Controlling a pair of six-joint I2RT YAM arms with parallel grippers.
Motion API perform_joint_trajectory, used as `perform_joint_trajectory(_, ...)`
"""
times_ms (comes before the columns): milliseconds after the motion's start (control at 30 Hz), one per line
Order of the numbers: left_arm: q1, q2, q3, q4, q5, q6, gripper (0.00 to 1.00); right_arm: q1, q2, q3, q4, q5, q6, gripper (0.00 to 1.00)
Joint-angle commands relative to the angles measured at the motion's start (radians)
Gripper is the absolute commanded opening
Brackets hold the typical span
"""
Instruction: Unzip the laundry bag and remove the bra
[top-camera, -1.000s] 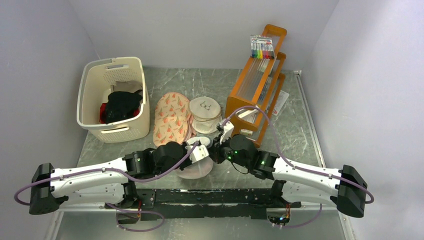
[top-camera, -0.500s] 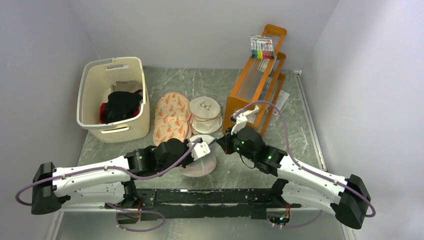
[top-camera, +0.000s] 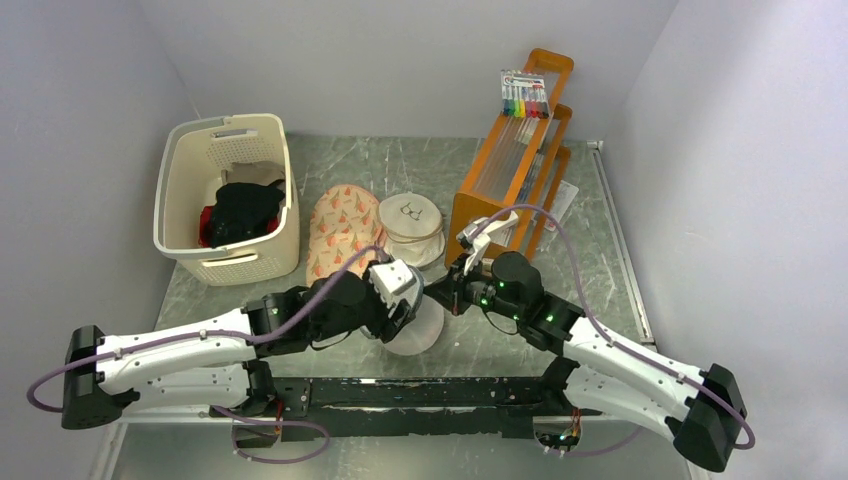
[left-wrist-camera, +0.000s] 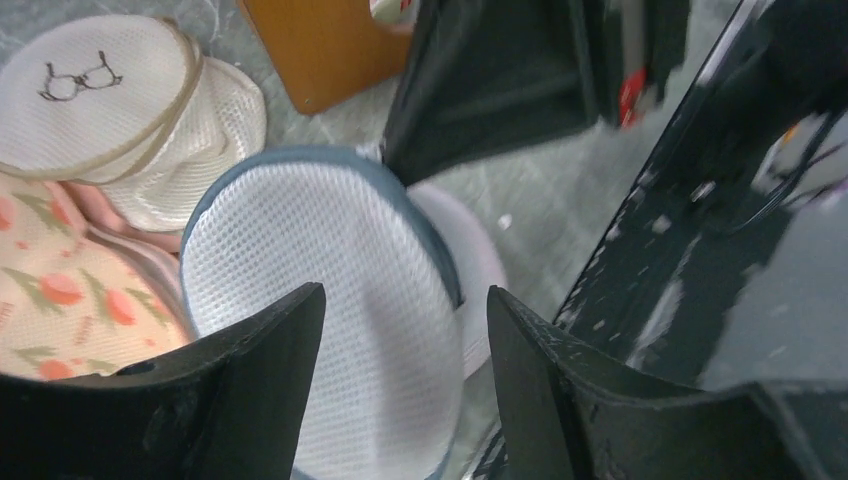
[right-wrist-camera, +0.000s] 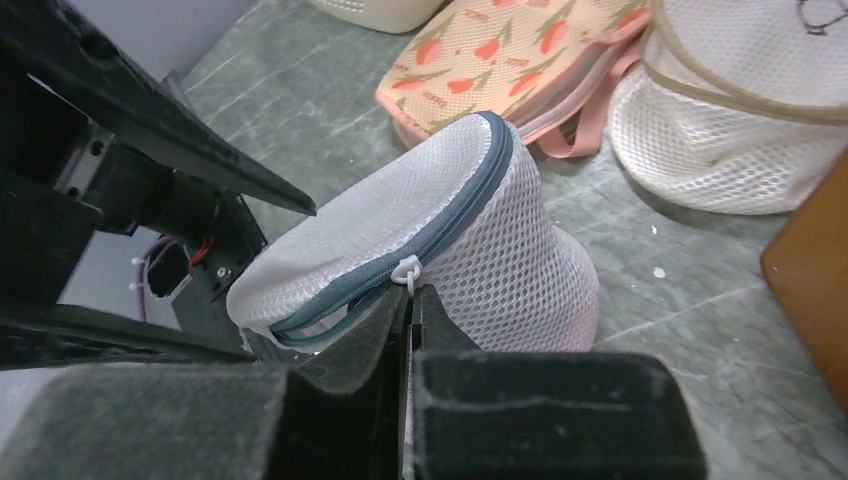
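the laundry bag (top-camera: 415, 330) sits close to the near edge of the desk, about midway along it. it is tipped up on its rim between the two arms, just in front of the peach tulip-print bag (top-camera: 340, 235) and the beige mesh bag with the glasses print (top-camera: 410, 222).

the left gripper (left-wrist-camera: 407, 295) is spread wide and straddles the white mesh dome. whether its fingers press on the mesh cannot be told.

the right gripper (right-wrist-camera: 412, 292) has its fingers pressed together, and the small white zipper pull (right-wrist-camera: 405, 270) looks pinched at their tips.

the grey-blue zipper (right-wrist-camera: 440, 225) is parted on one side of the pull and closed on the other, so the unzipping looks under way: the grasp is made and the pull has run part of the way.

what seems left is the rest of the task: drawing the pull further round the rim while the other arm steadies the bag, parting the halves, then lifting the bra out. no bra can be made out through the mesh.
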Motion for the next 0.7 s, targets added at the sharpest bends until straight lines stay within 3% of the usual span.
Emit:
perform_joint_trajectory(0,0.001,-0.029,0.053,0.076,-0.048,-0.360,0.71,0.010,0.028,-0.008,0.085,-0.082,0.020,0.00)
perform_joint_trajectory(100,0.001,-0.019,0.041,0.073,-0.067,-0.417,0.69,0.013,0.047,0.005,0.084,-0.102,0.000,0.00)
perform_joint_trajectory(233,0.001,0.033,0.107,-0.082,-0.176,-0.506,0.63,0.017,0.043,0.011,0.081,-0.110,-0.001,0.00)
perform_joint_trajectory(467,0.001,0.091,0.097,0.020,-0.083,-0.496,0.65,0.023,0.014,-0.038,0.122,-0.118,0.027,0.00)
perform_joint_trajectory(533,0.001,0.113,0.108,0.003,-0.098,-0.499,0.57,0.024,0.014,-0.036,0.114,-0.121,0.024,0.00)
perform_joint_trajectory(667,0.001,0.149,0.146,-0.071,-0.152,-0.474,0.30,0.025,0.015,-0.022,0.074,-0.102,0.006,0.00)
